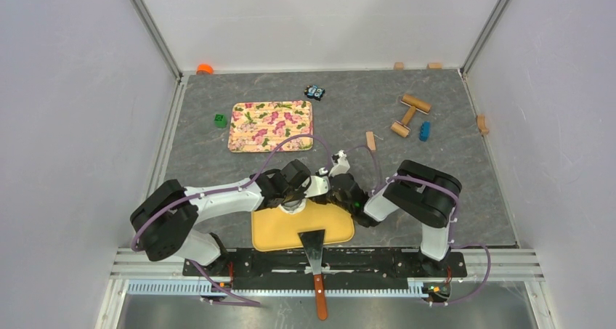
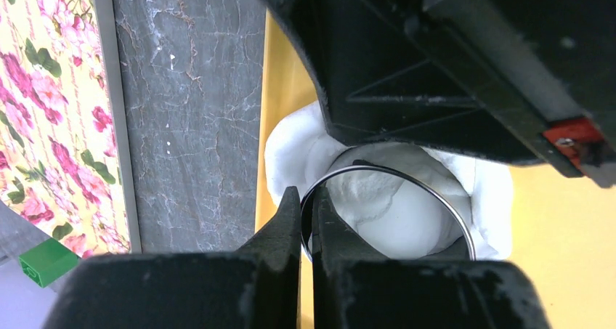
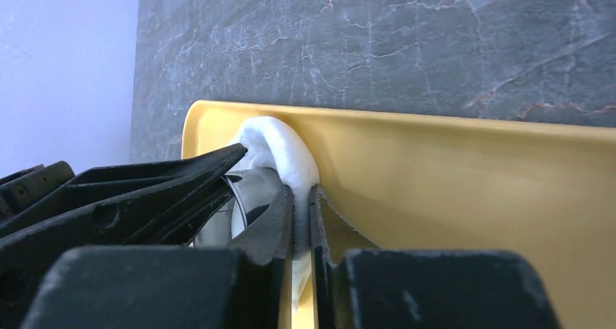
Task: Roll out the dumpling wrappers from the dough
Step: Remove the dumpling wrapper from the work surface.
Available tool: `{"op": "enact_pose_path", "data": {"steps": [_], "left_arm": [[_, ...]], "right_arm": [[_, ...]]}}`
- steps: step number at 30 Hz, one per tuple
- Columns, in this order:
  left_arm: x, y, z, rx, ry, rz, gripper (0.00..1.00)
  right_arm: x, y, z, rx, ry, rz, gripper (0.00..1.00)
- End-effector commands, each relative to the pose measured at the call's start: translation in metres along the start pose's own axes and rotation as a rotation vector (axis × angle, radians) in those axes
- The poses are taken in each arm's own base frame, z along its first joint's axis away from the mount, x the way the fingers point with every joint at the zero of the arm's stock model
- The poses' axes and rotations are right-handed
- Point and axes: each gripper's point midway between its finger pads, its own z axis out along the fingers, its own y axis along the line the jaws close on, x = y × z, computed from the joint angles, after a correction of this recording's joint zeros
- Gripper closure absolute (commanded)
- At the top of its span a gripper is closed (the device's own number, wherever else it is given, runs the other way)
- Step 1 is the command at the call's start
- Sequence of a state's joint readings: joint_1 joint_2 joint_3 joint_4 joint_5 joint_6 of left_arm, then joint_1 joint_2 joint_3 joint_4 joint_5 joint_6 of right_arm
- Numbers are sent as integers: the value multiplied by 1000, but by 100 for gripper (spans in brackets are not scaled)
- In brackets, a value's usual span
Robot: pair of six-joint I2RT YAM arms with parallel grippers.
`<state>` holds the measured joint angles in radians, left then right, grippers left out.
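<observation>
Top external view, nearest first: a scraper (image 1: 314, 253) with a wooden handle and a metal blade lies across the near edge of a yellow cutting board (image 1: 338, 231), blade on the board, handle pointing back past the arm bases. Both arms reach inward and meet at the board's far-left edge.

From the left wrist, the left claw (image 2: 305, 198) is fully closed – its two fingers pinch the thin rim of a round metal cutter. The cutter stands on the dough (image 2: 290, 147), a soft white patch that fills the ring and spills out around it, right at the board's edge beside the grey worktop (image 1: 436, 198).

From the right wrist, the right claw (image 3: 301, 195) is almost closed, with only a narrow slit between its fingers; a white fold of the dough sits in that slit, just beside the cutter's rim.

Farther out on the worktop lies a floral board (image 1: 270, 126) with a green block (image 1: 220, 120) at its left, and – off to the right – wooden cylinders (image 1: 410, 115) and a blue block (image 1: 424, 131).
</observation>
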<state>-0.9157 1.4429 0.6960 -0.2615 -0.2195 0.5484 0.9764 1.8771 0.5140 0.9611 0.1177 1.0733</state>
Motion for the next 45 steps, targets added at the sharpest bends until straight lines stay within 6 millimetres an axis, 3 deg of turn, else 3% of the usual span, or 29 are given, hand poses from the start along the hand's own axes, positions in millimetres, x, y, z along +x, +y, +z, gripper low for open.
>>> {"op": "enact_pose_path", "data": {"steps": [1,5,11,19,28,34,40,45], "left_arm": [[46,-48,5,175,136,35,98],[52,-41,6,133,154,48,98],[55,-38,6,108,163,56,98],[56,-38,6,111,165,57,98],[56,-39,6,113,167,58,98],[54,-39,6,115,161,55,98],[53,-38,6,114,157,55,98],[49,-41,4,133,135,50,98]], "right_arm": [[36,-55,-10,172,99,-10,99],[19,-68,-28,189,8,45,100],[-6,-103,-59,312,-83,-63,100],[-29,-106,-76,347,-151,-162,100],[-65,-83,-94,338,-242,-242,100],[-63,-72,-107,275,-215,-276,100],[-115,-55,-110,268,-309,-400,100],[-147,-24,-81,172,-312,-464,100]]}}
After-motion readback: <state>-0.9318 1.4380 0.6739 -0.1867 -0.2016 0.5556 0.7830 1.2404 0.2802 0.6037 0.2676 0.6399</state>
